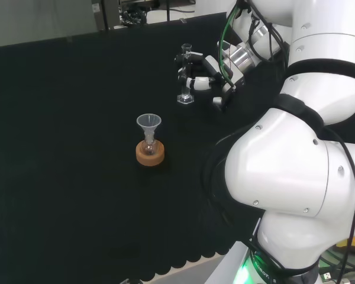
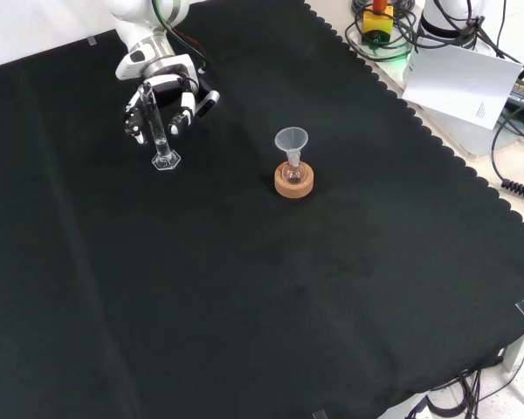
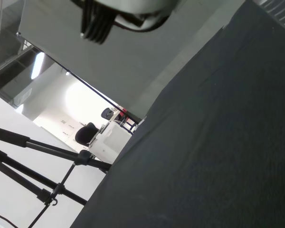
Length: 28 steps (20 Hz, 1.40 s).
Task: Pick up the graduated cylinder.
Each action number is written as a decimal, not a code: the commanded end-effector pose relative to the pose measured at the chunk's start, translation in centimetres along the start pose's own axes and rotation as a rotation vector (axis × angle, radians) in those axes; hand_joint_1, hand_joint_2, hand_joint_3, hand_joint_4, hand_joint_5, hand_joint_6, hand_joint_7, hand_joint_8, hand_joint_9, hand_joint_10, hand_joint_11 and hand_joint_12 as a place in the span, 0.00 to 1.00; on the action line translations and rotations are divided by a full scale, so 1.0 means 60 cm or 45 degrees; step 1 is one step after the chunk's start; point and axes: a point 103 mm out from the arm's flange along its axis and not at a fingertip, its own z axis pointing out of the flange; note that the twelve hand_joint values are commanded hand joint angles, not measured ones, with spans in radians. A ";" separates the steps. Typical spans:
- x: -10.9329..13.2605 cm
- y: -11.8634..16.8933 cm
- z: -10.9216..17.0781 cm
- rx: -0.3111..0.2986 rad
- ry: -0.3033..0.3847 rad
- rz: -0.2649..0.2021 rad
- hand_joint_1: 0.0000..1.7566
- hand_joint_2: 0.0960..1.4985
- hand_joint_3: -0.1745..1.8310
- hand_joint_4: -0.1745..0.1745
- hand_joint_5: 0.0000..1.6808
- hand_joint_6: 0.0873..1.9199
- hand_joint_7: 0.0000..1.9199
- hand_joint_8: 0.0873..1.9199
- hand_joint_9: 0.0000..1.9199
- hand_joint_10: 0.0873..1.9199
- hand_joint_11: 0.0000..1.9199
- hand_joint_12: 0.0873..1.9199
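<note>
The graduated cylinder [image 1: 186, 74] is a thin clear tube on a hexagonal foot, standing upright on the black cloth; in the front view the cylinder [image 2: 160, 131] is at the upper left. The black and white hand [image 1: 208, 76] is right up against it from the right in the head view. Its fingers [image 1: 193, 83] reach to the tube on both sides, only slightly bent. The thumb [image 2: 204, 104] sticks out apart from the tube. In the front view the hand [image 2: 168, 98] is just behind the tube's upper part. The foot rests on the cloth.
A clear funnel [image 1: 148, 122] sits in a small flask on a cork ring [image 1: 149, 154], left of and nearer than the cylinder in the head view; in the front view the cork ring [image 2: 294, 182] lies to the right. A white paper [image 2: 461, 80] and cables lie beyond the cloth's scalloped edge.
</note>
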 end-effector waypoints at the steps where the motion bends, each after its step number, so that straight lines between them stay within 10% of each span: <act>1: 0.004 0.005 -0.001 0.000 -0.031 0.003 0.62 0.48 0.38 0.39 0.42 0.26 0.34 0.30 0.51 0.16 0.45 0.52; 9: 0.007 0.005 -0.003 -0.022 -0.099 0.044 0.67 0.53 0.38 0.43 0.49 0.28 0.43 0.30 0.58 0.12 0.54 0.45; 12: 0.012 0.004 -0.008 -0.019 -0.169 0.085 0.66 0.67 0.20 0.08 0.54 0.51 0.50 0.28 0.63 0.10 0.59 0.41; 16: 0.017 0.002 -0.016 -0.007 -0.241 0.116 0.66 0.66 0.20 0.00 0.58 0.53 0.60 0.19 0.71 0.02 0.64 0.36; 20: 0.025 0.000 -0.026 0.042 -0.302 0.114 0.71 0.69 0.13 0.00 0.60 0.49 0.56 0.41 0.76 0.00 0.67 0.35; 26: 0.049 -0.001 -0.044 0.093 -0.368 0.107 0.72 0.70 0.09 0.00 0.62 0.46 0.56 0.44 0.79 0.00 0.69 0.34; 28: 0.061 -0.002 -0.052 0.114 -0.378 0.098 0.72 0.69 0.09 0.36 0.64 0.46 0.60 0.34 0.80 0.00 0.69 0.33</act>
